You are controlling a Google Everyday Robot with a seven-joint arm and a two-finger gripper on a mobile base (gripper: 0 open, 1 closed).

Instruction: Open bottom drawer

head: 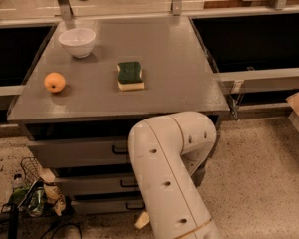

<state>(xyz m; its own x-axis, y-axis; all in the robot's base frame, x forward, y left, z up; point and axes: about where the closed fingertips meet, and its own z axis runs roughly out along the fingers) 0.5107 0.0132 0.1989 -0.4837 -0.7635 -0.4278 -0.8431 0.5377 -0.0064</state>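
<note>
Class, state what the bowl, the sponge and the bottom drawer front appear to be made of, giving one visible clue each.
Bowl: likely glazed ceramic; white, smooth, thin rim.
Sponge: foam, with a green scouring layer over a yellow base; matte.
Bottom drawer: probably painted metal or laminate; flat grey front, dark pull.
The gripper is hidden behind the white arm, in front of the drawers.

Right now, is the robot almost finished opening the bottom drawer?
Not yet. Done: the white arm is bent down in front of the bottom drawer. In hand: the end effector is hidden behind that arm, down low, so I cannot see any grip. Left: the drawer looks shut, so grabbing it and pulling it out remain.
</note>
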